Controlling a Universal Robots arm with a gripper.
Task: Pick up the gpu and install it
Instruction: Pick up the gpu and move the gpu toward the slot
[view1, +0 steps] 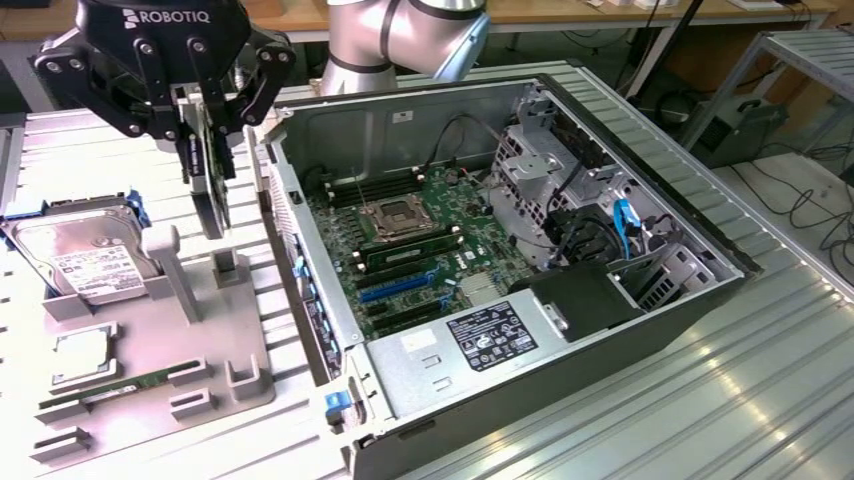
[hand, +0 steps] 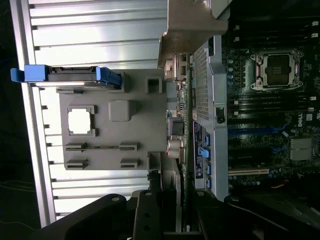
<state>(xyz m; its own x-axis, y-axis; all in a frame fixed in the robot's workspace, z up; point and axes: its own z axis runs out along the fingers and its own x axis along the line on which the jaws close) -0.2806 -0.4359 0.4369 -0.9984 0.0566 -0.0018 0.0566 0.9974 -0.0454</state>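
Note:
The gpu (view1: 206, 185), a thin green card with dark parts, hangs on edge in the air at the exterior view's upper left. My gripper (view1: 203, 112) is shut on its upper part. The card is above the grey holder tray (view1: 214, 345), just to the left of the open computer case (view1: 400, 370). In the wrist view the gpu (hand: 175, 142) shows edge-on, with its silver bracket end running out from my gripper (hand: 172, 202). It lies between the tray (hand: 145, 132) and the case wall (hand: 217, 100). The motherboard (view1: 420, 250) with blue slots (view1: 400, 285) lies inside the case.
A silver hard drive (view1: 80, 262) in a blue frame stands on the tray's left side. A processor chip (view1: 78, 357) and a memory stick (view1: 114, 392) lie nearer the front. Drive cages and cables (view1: 587, 210) occupy the case's right part. Ribbed metal table (view1: 694, 400) surrounds everything.

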